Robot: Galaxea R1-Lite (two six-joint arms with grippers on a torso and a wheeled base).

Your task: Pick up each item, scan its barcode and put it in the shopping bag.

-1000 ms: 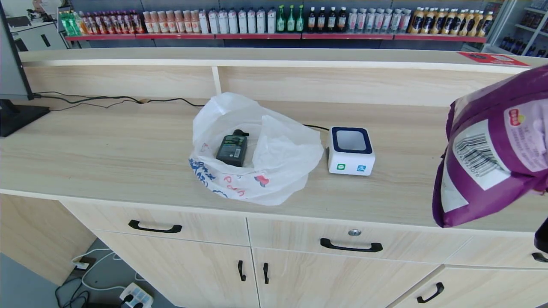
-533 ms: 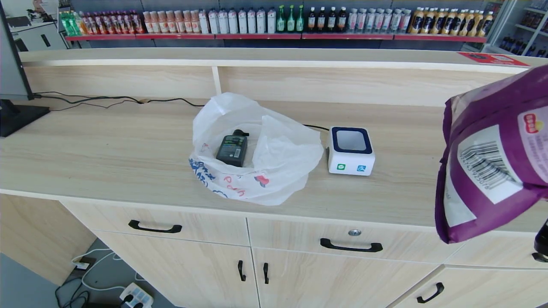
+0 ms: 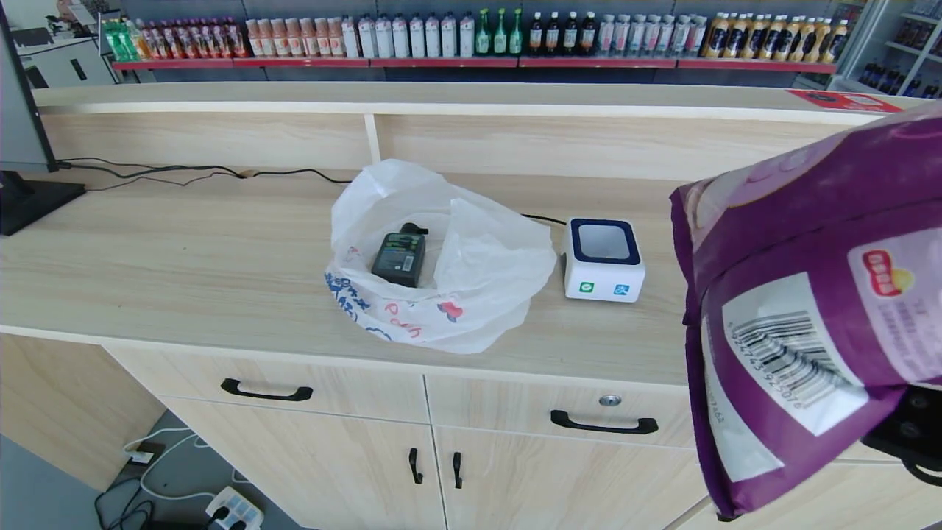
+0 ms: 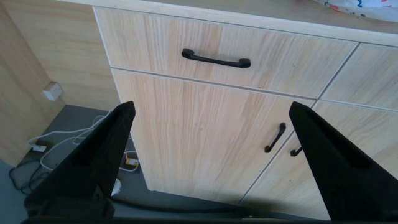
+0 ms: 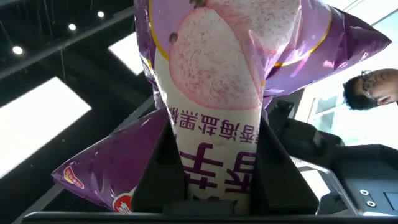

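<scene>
You have a pale wooden counter (image 3: 184,265) before you, with a shelf of bottles (image 3: 471,37) across the room behind. From the left come a monitor (image 3: 22,125), then the white shopping bag (image 3: 478,280) with a dark bottle (image 3: 399,258) lying in it, then the scanner (image 3: 603,258) just beside the bag. Your left gripper (image 4: 211,109) is spread wide and holds nothing, facing the cabinet fronts. Farthest right, your right gripper (image 5: 214,124) is clamped on the purple packet (image 3: 809,316), barcode label showing.
</scene>
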